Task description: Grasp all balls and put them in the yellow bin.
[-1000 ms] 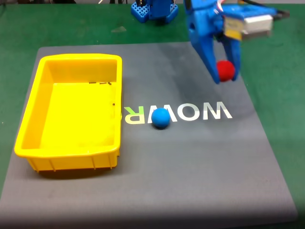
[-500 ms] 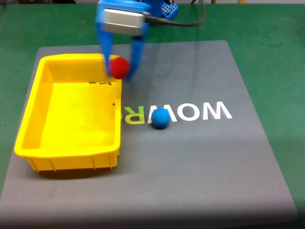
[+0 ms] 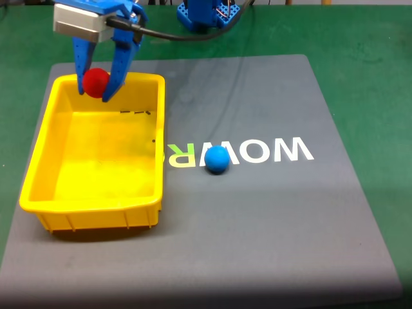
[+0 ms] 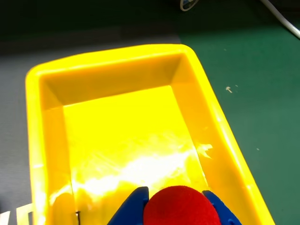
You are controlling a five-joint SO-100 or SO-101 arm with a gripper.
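My blue gripper hangs over the far end of the yellow bin, shut on the red ball. In the wrist view the red ball sits between the two blue fingers at the bottom edge, above the bin's bare yellow floor. The blue ball lies on the grey mat, on the white lettering to the right of the bin, well away from the gripper.
The grey mat with "WOWR" lettering lies on a green table. The arm's blue base stands at the far edge, with a black cable running to the gripper. The mat's right and near parts are open.
The gripper has carried the red ball leftward, from the mat's right side across the bin's right rim to above the bin's far left end. The blue ball has not moved.
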